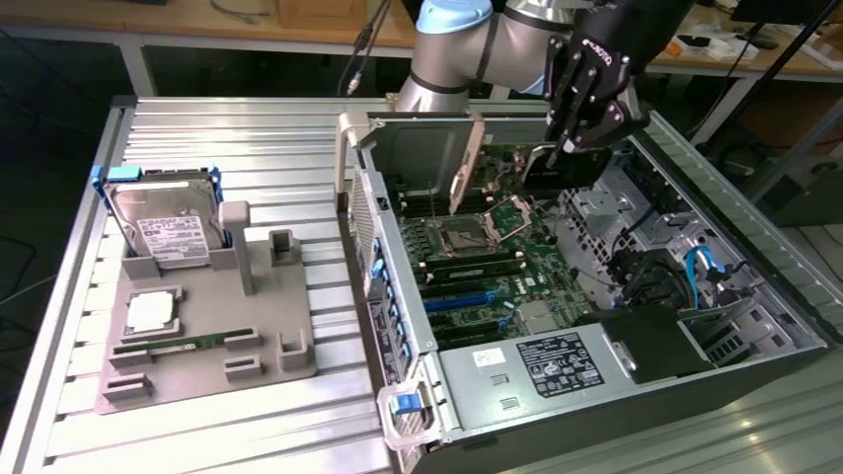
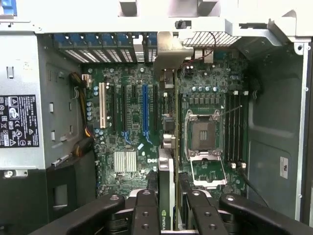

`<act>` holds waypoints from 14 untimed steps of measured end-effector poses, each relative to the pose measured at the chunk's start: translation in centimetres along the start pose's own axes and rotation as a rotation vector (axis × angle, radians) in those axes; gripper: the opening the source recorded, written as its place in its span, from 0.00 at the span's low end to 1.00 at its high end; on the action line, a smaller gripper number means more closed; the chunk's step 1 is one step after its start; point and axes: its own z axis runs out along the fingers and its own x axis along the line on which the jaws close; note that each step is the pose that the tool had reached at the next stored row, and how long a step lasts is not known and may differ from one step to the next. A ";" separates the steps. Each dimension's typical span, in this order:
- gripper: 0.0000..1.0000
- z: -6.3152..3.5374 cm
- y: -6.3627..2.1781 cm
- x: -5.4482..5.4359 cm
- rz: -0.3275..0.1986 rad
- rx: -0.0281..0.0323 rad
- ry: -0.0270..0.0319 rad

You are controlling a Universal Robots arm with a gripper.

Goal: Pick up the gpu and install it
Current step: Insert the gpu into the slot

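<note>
My black tool [image 2: 169,198] is clamped on the gpu [image 2: 165,186], a thin dark card with a silvery end strip. The card hangs inside the open grey computer case [image 1: 402,336], above the green motherboard [image 2: 107,144] and just beside the open metal processor socket [image 2: 203,129]. My worry is alignment: the card looks tilted in the exterior view, so its edge could miss the slot, or its strip could snag the case's rear frame. A long blue slot [image 2: 145,110] lies close by. On the ribbed aluminium tabletop [image 1: 197,128], a grey holder [image 1: 224,336] carries a silver blue-framed hard drive [image 1: 165,227] and a narrow green memory stick [image 1: 185,343], well apart from the work.
</note>
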 end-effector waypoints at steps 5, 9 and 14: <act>0.27 1.11 0.28 0.3 0.007 0.0001 0.0001; 0.27 1.83 0.29 0.6 0.026 0.0005 0.0003; 0.27 2.39 0.40 1.0 0.044 0.0009 0.0006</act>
